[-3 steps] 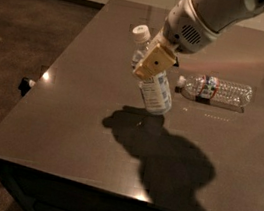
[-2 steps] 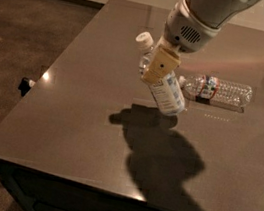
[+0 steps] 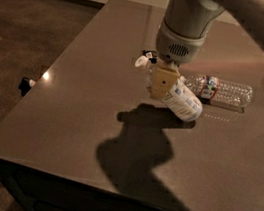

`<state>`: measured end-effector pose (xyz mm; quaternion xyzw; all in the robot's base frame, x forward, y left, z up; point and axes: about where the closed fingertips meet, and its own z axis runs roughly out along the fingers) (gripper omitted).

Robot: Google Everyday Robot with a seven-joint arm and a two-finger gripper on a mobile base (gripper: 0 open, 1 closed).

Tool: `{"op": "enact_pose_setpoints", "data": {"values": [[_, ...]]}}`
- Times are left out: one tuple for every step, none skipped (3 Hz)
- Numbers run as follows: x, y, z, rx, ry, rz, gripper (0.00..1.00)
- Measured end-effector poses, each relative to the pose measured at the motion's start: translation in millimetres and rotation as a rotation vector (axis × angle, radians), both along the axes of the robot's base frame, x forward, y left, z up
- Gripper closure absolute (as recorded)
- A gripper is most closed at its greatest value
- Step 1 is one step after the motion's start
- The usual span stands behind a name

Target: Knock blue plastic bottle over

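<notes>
The blue plastic bottle (image 3: 185,103) is tipped far over on the dark table (image 3: 69,117). Its white cap (image 3: 141,61) points up and to the left, and its pale blue-and-white label end is low to the right, near the tabletop. My gripper (image 3: 162,85) hangs from the grey wrist (image 3: 183,33) and sits right in front of the bottle's neck and shoulder, covering that part. The bottle does not rest fully on the table; its neck end is held up by the gripper.
A longer clear ribbed bottle (image 3: 224,91) with a red-and-blue band lies on its side just behind and to the right. The table's left edge and front edge drop to the floor. A small dark object (image 3: 25,84) sits on the floor at the left.
The bottle has tipped further, its lower end swinging right and down toward the table. My gripper has moved right with it.
</notes>
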<state>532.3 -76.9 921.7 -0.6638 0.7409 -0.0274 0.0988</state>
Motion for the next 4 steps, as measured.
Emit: {"op": "enact_pose_setpoints", "data": {"values": [[-7,-3,-20,-0.114,0.013,0.038,0.86],[-17,0,-44,-0.194,0.052,0.088,0.62],[-26,4,-62,-0.231,0.09,0.125,0.39],[-31,9,-72,-0.244,0.117,0.148,0.16]]}}
